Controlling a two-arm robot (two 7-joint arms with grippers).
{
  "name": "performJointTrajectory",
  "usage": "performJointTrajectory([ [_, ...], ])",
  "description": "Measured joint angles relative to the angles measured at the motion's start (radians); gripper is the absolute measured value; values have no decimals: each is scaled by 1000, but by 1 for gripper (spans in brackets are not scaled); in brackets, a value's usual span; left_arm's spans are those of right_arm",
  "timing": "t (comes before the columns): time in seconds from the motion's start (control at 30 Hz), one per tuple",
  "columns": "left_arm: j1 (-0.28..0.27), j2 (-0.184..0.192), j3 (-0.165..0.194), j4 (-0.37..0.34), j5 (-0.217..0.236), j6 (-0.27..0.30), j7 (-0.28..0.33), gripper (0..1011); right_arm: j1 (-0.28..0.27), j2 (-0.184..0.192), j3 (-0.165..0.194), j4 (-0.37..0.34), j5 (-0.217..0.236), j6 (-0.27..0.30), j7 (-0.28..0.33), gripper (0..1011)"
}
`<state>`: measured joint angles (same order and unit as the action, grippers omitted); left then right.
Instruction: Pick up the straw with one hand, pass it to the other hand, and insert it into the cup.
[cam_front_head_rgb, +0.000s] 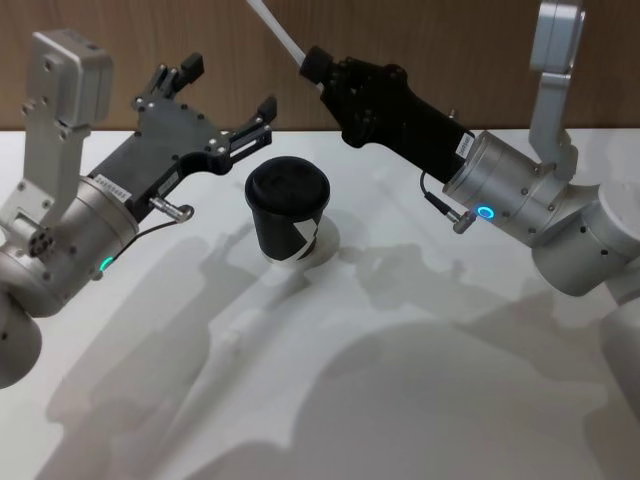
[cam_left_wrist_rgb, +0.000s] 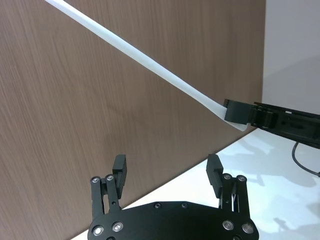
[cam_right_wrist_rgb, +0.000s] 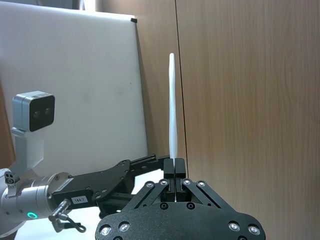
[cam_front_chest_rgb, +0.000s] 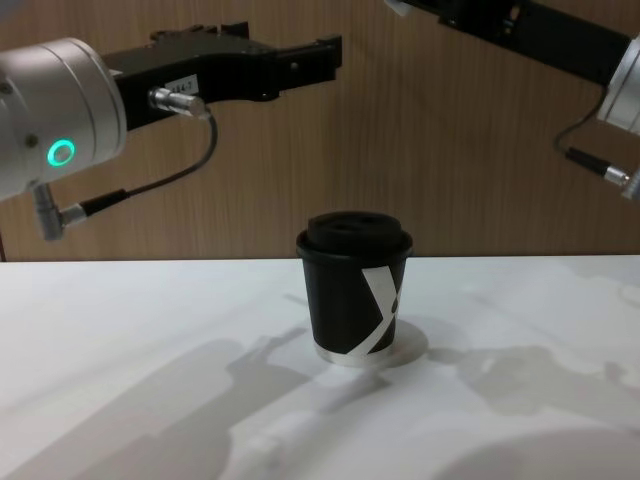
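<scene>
1. Right claw (cam_front_head_rgb: 312, 62) is pinched shut on the straw (cam_front_head_rgb: 278, 28) near one end. It is raised above and behind the cup (cam_front_head_rgb: 288, 210), and the straw slants up and away.
2. Left claw (cam_front_head_rgb: 228, 88) is spread wide and holds nothing. It is raised just left of the cup, apart from the straw.
3. Cup stands upright on the white counter (cam_front_head_rgb: 420, 400), lid on, between both arms.

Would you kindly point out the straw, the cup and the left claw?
straw (cam_right_wrist_rgb: 173, 110), right wrist view, middle of its shaft.
cup (cam_front_chest_rgb: 335, 300), chest view, black side wall.
left claw (cam_left_wrist_rgb: 166, 167), left wrist view, midway between its open fingertips.
</scene>
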<state>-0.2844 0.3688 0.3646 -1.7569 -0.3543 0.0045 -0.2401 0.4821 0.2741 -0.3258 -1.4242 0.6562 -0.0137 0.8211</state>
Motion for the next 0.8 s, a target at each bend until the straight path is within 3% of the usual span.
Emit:
performJointTrajectory([
  [0.23, 13, 13, -20, -17, -36, 23, -35, 1003, 0, 0, 0, 0, 0, 0, 0, 15],
  [0.57, 28, 15, -58, -19, -146, 30, -115, 1003, 0, 0, 0, 0, 0, 0, 0, 15],
  [0.8, 50, 13, -95, -9, -241, 4, -179, 1003, 0, 0, 0, 0, 0, 0, 0, 15],
])
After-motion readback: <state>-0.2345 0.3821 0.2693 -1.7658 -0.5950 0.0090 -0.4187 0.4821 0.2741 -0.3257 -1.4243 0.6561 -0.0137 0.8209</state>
